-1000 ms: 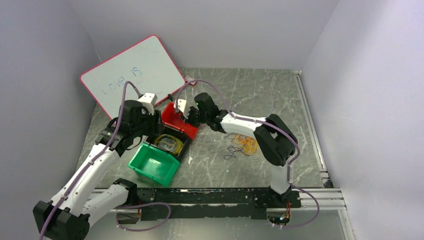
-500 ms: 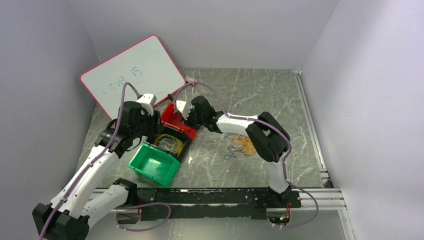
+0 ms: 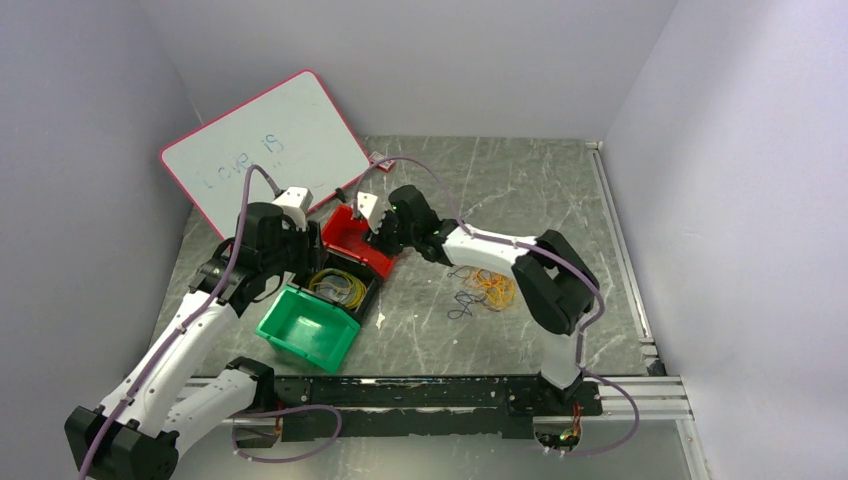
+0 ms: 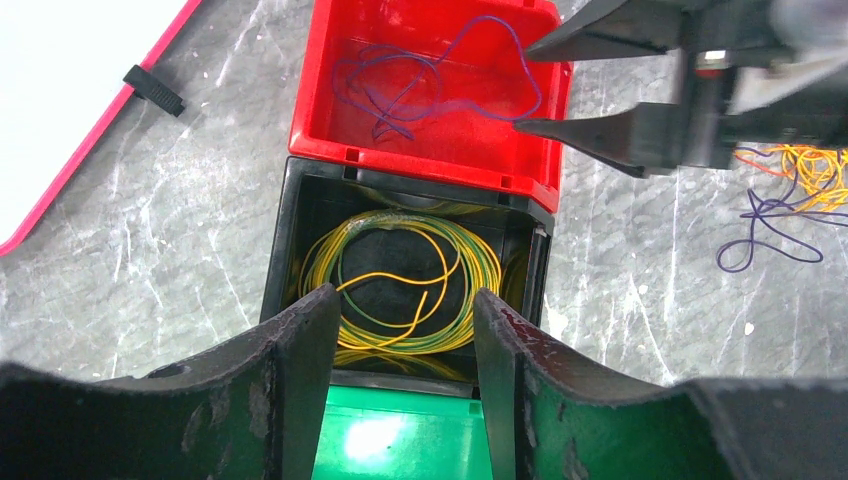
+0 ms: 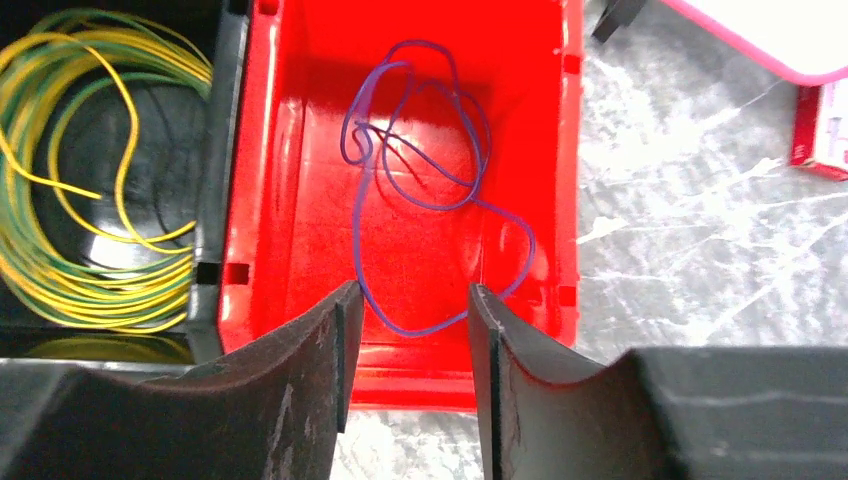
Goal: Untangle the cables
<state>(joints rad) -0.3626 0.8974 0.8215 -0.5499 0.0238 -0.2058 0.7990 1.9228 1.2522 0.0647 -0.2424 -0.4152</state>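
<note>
The right claw (image 5: 410, 295) is held open above the near end of a red bin (image 5: 300, 150), its two dark fingers parted and nothing clamped between them. A loose purple cable (image 5: 415, 165) is seen lying on the floor of that bin, with one of its loops running under the gap between the fingers. Whether the cable is touched by a fingertip cannot be told. In the left wrist view the same claw (image 4: 545, 85) is shown from the side, jaws apart, at the bin's right rim.

The left claw (image 4: 400, 300) is also held open and empty, above a black bin (image 4: 300, 220) that is set touching the red bin (image 4: 420, 170). A yellow and green cable (image 4: 480, 270) is coiled inside the black bin. A green bin (image 4: 400, 440) is placed against the black bin's near side.

On the counter (image 3: 500, 190), to the right of the bins and under the right arm, a tangle of cables (image 3: 490, 285) is left lying: orange and yellow loops (image 4: 810, 170) with a purple strand (image 4: 760, 225) beside them.

Behind the bins, a whiteboard (image 3: 265, 150) with a pink rim is propped against the left wall, faint writing visible on it. A small black object (image 4: 153, 87) is seen at its lower edge, and a small red and white box (image 5: 820, 130) is set on the counter just beside it.
</note>
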